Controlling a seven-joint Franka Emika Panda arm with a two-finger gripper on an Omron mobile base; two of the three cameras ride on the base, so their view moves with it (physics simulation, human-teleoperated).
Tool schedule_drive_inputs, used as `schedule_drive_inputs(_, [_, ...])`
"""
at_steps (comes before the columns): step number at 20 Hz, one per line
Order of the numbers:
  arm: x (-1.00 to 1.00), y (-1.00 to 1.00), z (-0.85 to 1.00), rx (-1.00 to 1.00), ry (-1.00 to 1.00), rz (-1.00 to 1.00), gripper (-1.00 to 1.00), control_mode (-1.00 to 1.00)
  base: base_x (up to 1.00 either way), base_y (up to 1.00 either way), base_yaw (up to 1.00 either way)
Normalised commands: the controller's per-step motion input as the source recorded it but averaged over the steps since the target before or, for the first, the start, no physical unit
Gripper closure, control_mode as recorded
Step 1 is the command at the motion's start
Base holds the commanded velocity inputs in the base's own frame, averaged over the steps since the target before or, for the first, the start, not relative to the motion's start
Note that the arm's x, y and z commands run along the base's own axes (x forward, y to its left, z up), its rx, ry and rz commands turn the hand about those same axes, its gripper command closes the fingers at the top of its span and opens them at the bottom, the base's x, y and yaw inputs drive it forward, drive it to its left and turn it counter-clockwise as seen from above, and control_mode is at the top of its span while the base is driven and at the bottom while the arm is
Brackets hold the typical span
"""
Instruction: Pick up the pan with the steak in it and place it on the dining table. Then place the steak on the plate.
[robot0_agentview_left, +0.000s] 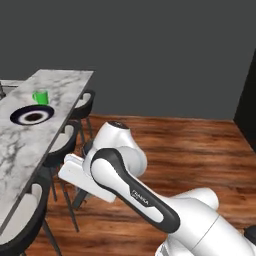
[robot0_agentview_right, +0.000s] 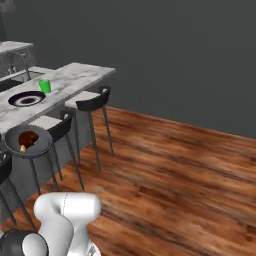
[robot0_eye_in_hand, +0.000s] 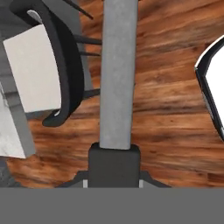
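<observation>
Riding in the air beside the dining table (robot0_agentview_right: 75, 75), the pan (robot0_agentview_right: 31, 141) shows in the right base view as a dark round dish level with the stool backs, below the marble top and off its near edge. The steak (robot0_agentview_right: 27, 138) lies inside it, a reddish-brown lump with an orange spot toward the pan's left.

Seen from the hand view, the pan's long handle (robot0_eye_in_hand: 118, 74) runs straight up from between the finger tips, grey and flat, and the claw (robot0_eye_in_hand: 114, 168) is clenched on its near end, so the pan body lies out ahead of the claw along that handle. Wooden floor and a dark stool with a pale seat (robot0_eye_in_hand: 41, 65) lie underneath.

On the table top, well apart from the pan, rests the plate (robot0_agentview_right: 27, 98), dark with a light ring inside, and just behind it stands a green cup (robot0_agentview_right: 45, 85).
</observation>
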Motion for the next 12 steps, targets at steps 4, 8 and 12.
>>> schedule_drive_inputs(4, [0.0,0.0,0.0,0.0,0.0,0.0,1.0,1.0,-0.01,0.0,0.5])
schedule_drive_inputs(8, [0.0,0.0,0.0,0.0,0.0,0.0,1.0,1.0,-0.01,0.0,0.5])
schedule_drive_inputs(12, [0.0,0.0,0.0,0.0,0.0,0.0,1.0,1.0,-0.02,0.0,0.5])
